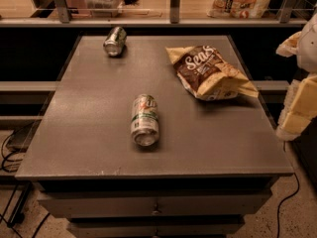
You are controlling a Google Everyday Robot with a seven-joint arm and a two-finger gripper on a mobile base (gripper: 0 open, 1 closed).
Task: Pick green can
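Gripper (293,90) right of table (84,118), green can (115,40) near far edge

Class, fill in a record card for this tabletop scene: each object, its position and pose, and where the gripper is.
green can: far left corner of table, lying on its side
labelled can: table centre, on its side, silver end towards camera
chip bag: far right of table, lying flat
gripper: right edge of view, beyond the table's side, apart from both cans
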